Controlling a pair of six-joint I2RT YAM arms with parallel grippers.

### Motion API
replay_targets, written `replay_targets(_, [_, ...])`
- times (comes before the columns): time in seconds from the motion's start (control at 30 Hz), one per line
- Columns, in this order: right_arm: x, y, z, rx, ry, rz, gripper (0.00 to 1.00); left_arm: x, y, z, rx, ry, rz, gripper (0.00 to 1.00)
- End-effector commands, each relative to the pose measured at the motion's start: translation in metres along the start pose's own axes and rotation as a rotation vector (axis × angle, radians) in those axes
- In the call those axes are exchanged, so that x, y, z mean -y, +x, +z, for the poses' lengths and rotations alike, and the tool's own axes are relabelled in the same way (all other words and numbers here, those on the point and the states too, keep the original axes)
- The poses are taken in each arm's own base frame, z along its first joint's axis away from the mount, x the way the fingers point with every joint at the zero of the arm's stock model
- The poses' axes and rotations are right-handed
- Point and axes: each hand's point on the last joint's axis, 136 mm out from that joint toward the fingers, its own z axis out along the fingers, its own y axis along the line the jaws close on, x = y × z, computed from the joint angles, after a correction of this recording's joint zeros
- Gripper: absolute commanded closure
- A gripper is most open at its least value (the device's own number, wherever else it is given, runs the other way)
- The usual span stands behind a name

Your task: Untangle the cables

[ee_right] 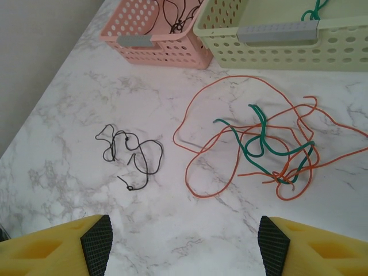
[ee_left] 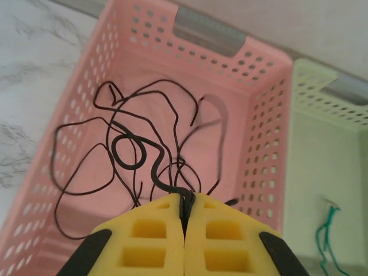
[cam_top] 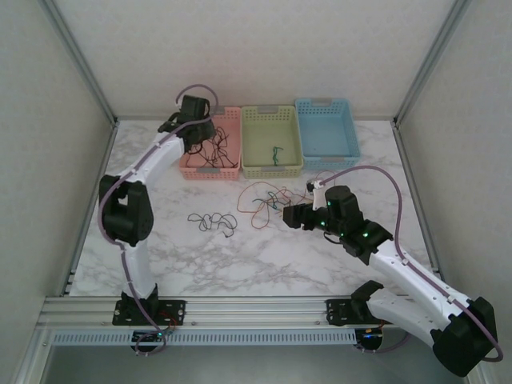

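One thin black wire (ee_left: 156, 164) clenched in my left end effector (ee_left: 185, 201) over perforated pink plastic basket (ee_left: 261, 126); right end effector (ee_right: 185, 241) gapes

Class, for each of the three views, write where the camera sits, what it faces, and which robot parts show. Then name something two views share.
Top external: above and behind the arm bases, looking down on the marble table; both arms show.
Left wrist: over the pink basket, looking down at black cables; left fingers shut on one.
Right wrist: low over the table, facing the baskets across an orange-and-green tangle; right fingers spread open.
Shared: the pink basket appears in all three.
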Motion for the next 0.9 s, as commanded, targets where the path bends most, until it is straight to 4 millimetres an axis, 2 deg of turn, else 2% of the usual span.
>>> replay_targets(0.0, [0.006,0.006,-0.002,-0.016,0.019,-0.025,0.3,0.012,-0.004,0.017,0.014,0.049,-0.011,1.0])
replay_targets(0.07, [0.008,0.005,-0.001,-0.014,0.031,-0.026,0.3,0.011,0.005,0.027,-0.016,0.049,-0.013,0.97])
replay_targets(0.13, [0.01,0.005,0.0,-0.009,0.04,-0.025,0.3,0.01,0.014,0.031,-0.05,0.052,-0.014,0.7])
replay_targets(0.17, [0.011,0.006,0.001,-0.011,0.039,-0.023,0.3,0.01,0.017,0.03,-0.057,0.057,-0.014,0.6])
replay_targets(0.23, [0.01,0.007,0.004,-0.018,0.032,-0.015,0.3,0.008,0.019,0.023,-0.062,0.058,-0.011,0.44])
replay_targets(0.27, [0.01,0.008,0.005,-0.021,0.028,-0.012,0.3,0.008,0.018,0.018,-0.063,0.062,-0.008,0.41])
replay_targets(0.47, [0.01,0.008,0.014,-0.029,0.018,0.004,0.3,0.012,0.001,-0.032,-0.032,0.105,0.017,0.36])
replay_targets(0.63, [0.011,0.007,0.018,-0.026,0.021,0.012,0.3,0.007,-0.015,-0.099,0.049,0.153,-0.031,0.33])
replay_targets(0.7, [0.012,0.006,0.02,-0.022,0.024,0.014,0.3,0.0,-0.012,-0.128,0.075,0.182,-0.067,0.31])
replay_targets(0.87, [0.014,0.002,0.022,0.007,0.031,0.022,0.3,-0.024,0.023,-0.178,0.074,0.232,-0.125,0.3])
